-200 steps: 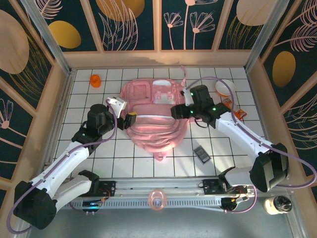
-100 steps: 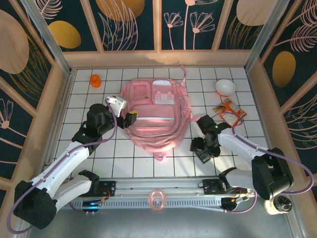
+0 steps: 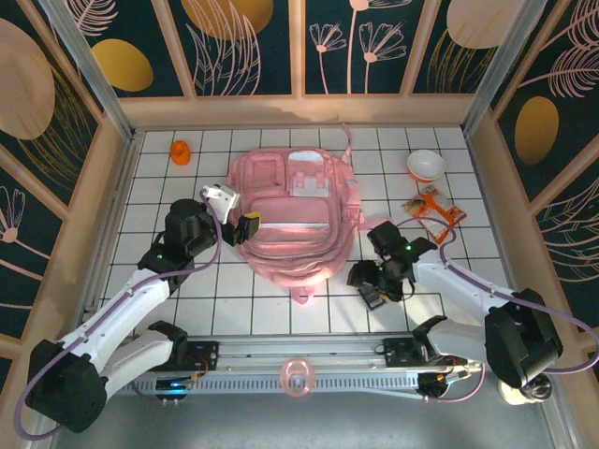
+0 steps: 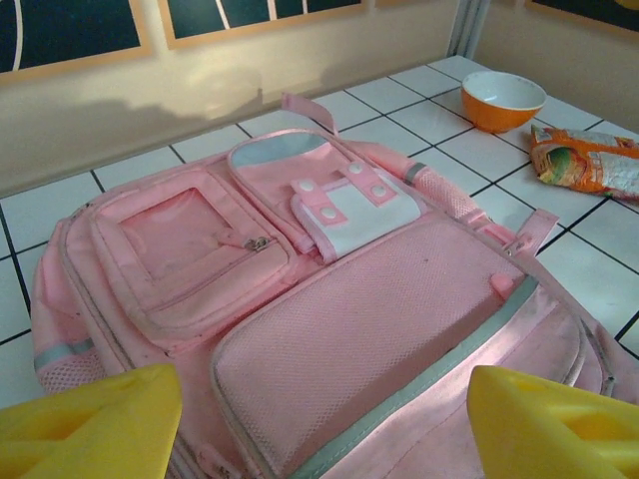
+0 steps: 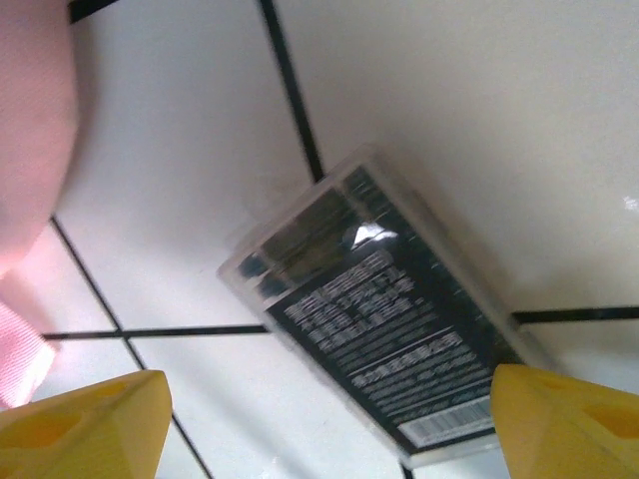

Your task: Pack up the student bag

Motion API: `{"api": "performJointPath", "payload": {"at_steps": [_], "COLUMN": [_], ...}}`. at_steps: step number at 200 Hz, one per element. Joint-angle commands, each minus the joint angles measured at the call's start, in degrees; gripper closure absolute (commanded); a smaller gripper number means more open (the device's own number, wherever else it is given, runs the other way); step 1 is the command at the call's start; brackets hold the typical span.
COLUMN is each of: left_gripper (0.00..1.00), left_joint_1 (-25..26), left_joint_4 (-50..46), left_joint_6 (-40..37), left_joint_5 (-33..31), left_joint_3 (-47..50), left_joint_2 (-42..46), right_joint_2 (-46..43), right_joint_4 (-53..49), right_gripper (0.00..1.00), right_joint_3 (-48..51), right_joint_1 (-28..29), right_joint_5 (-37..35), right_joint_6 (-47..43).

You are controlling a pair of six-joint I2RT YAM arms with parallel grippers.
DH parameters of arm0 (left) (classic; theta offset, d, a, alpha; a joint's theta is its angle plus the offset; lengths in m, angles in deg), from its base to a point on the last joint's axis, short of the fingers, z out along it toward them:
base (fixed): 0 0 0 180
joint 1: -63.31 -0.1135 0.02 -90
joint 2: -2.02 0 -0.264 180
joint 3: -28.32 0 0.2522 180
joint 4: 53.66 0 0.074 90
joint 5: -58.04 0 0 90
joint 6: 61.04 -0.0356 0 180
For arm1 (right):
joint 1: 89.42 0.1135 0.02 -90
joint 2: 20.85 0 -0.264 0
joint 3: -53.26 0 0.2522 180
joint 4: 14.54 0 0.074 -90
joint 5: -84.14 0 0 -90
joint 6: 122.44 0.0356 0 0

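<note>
The student bag is a large pink backpack lying flat in the middle of the tiled table, pockets up; it shows close up in the left wrist view. My left gripper hovers at the bag's left side, open, its yellow fingers spread over the mesh pocket with nothing between them. My right gripper is open just above a small dark box in a clear case on the tiles right of the bag's lower end. The box lies between the spread fingers, not touched.
A white and orange bowl and an orange snack packet lie at the right back. A small orange object sits at the back left. A pink ring rests on the front rail. Wooden walls enclose the table.
My right arm has left the top of the bag, swung down to the front right and lowered over the dark box, jaws opening wider. The left arm has stayed put.
</note>
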Motion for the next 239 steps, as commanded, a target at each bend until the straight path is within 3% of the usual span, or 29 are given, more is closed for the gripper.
{"api": "performJointPath", "payload": {"at_steps": [1, 21, 57, 94, 190, 239], "left_gripper": [0.25, 0.25, 0.25, 0.25, 0.26, 0.26], "left_joint_1": [0.0, 0.0, 0.0, 0.0, 0.0, 0.0], "left_joint_4": [2.1, 1.9, 1.1, 0.7, 1.7, 1.8], "left_joint_6": [0.5, 0.2, -0.5, -0.5, 0.5, 0.8], "left_joint_5": [1.7, 1.3, 0.5, 0.2, 1.1, 1.1], "left_joint_3": [0.4, 0.9, 1.8, 2.1, 2.0, 2.4], "left_joint_2": [1.2, 1.8, 2.9, 3.6, 3.0, 3.3], "right_joint_2": [-0.5, 2.7, 9.9, 14.6, 9.7, 9.8], "right_joint_4": [-6.9, -10.6, -8.2, -7.7, -4.8, -5.6], "right_gripper": [0.17, 0.17, 0.16, 0.15, 0.15, 0.07], "right_joint_3": [-5.3, -6.0, -5.0, -4.7, -6.0, -3.9], "right_joint_1": [1.1, 1.6, 6.8, 7.0, -3.5, -8.0], "right_joint_5": [-4.3, -8.3, -7.5, -12.9, -13.0, -13.8], "right_joint_6": [1.9, -0.2, -3.7, -3.3, -5.0, -7.3]}}
